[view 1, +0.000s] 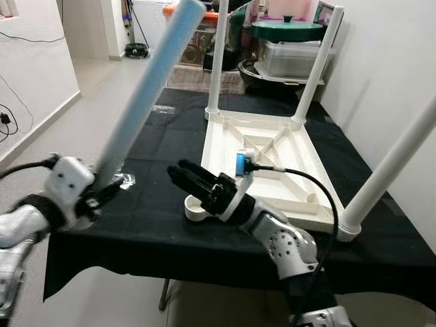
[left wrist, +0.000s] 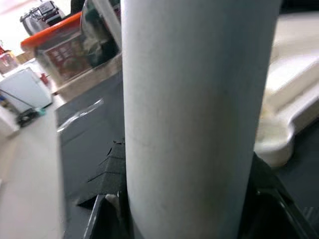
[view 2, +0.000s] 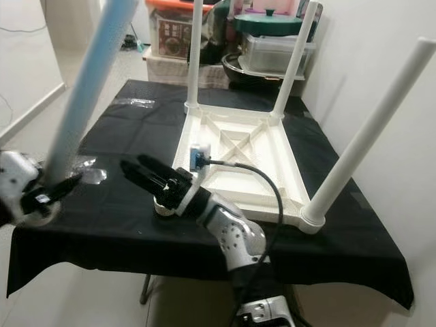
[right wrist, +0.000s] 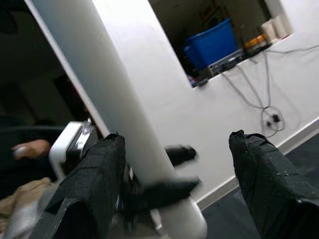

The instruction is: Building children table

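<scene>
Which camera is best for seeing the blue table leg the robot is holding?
The left eye view: the blue table leg shows almost whole, tilted, gripped low by the left gripper. The right eye view cuts off its top. The left wrist view shows a close stretch; the right wrist view shows it between open fingers.

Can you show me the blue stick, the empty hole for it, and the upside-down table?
blue stick [view 1: 146,88], left eye view, middle of the tube
empty hole [view 1: 196,208], left eye view, socket rim
upside-down table [view 1: 300,160], left eye view, underside panel

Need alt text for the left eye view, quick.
Left gripper holds a pale blue table leg tilted over the black tablecloth; right gripper, jaws open, hovers over the empty corner socket of the upturned white three-legged tabletop.
</scene>
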